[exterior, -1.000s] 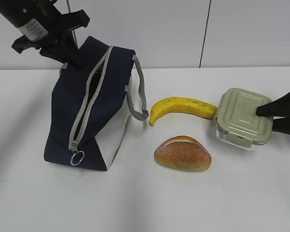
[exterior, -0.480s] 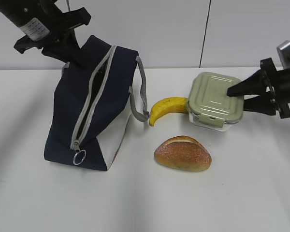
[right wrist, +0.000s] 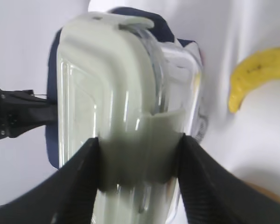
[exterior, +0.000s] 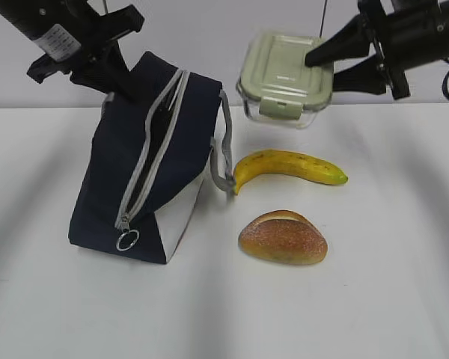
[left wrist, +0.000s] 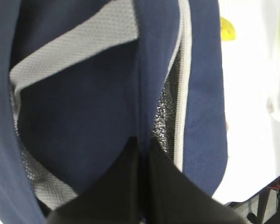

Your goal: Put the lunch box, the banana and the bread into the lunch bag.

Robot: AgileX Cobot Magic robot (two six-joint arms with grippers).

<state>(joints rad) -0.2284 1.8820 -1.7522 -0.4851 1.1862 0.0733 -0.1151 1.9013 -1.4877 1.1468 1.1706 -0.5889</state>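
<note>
The navy lunch bag (exterior: 153, 161) stands at the left with its grey zipper open. My left gripper (exterior: 120, 81) is shut on the bag's upper back edge, and in the left wrist view (left wrist: 142, 145) navy fabric (left wrist: 84, 116) runs between its fingers. My right gripper (exterior: 322, 69) is shut on the lunch box (exterior: 283, 75) and holds it in the air, tilted, just right of the bag's top. The right wrist view shows the gripper (right wrist: 137, 147) with the sage-green lid (right wrist: 107, 88) between its fingers. On the table lie the banana (exterior: 288, 166) and, nearer the front, the bread (exterior: 283, 238).
A grey webbing handle (exterior: 224, 157) hangs off the bag's right side, close to the banana's tip. The metal ring pull (exterior: 127, 240) dangles at the zipper's low front end. White table (exterior: 389, 284) spreads to the front and right; a wall stands behind.
My right gripper has lifted the lunch box off the table at the right and carried it up and left, to beside the bag's top. The banana now lies uncovered. The left gripper keeps its grip.
</note>
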